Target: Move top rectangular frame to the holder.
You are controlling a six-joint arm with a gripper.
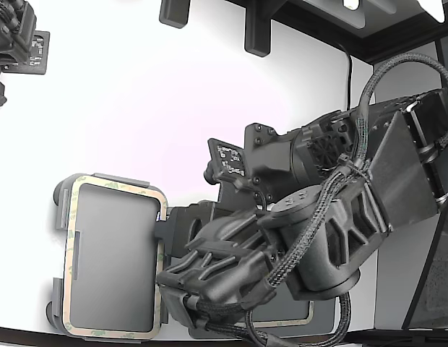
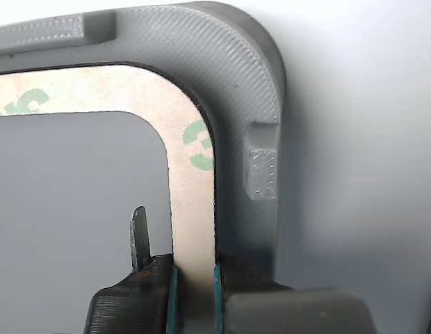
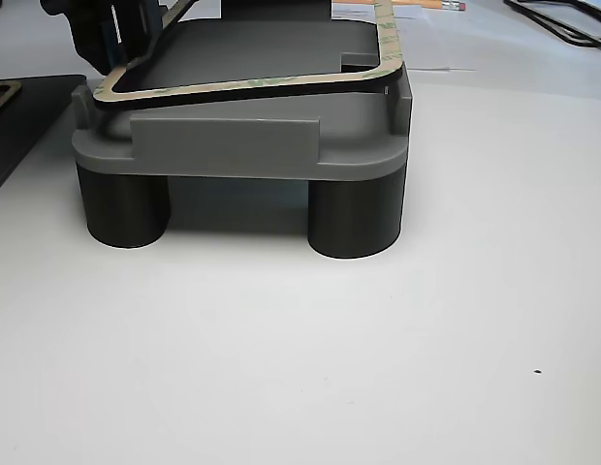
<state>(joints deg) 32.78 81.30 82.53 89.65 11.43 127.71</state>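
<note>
In the wrist view, your gripper sits nearest the camera with its jaws closed on one side bar of the top rectangular frame. The teal-edged fingers press the beige strip from both sides. A thin dark blade stands just beside the inner finger, over the open middle of the frame.

Check the frame surface for print. Green marks show on the beige strip near the rounded corner and further along the far bar. Only fragments are visible, and you cannot read them as words or a brand.

The frame lies within the raised rim of the holder. A small raised tab on the holder stands just beside the frame's outer edge.

In the other view, the frame sits low at the gripper end and tilts upward toward the right end, so it is not seated flat. The holder stands on round dark feet on the white table.

In the exterior view, the frame outlines the holder at the exterior view's left. The arm reaches it from the exterior view's right. A small printed label on the arm's wrist is too small to read. A second arm shows at the upper left, well apart.
</note>
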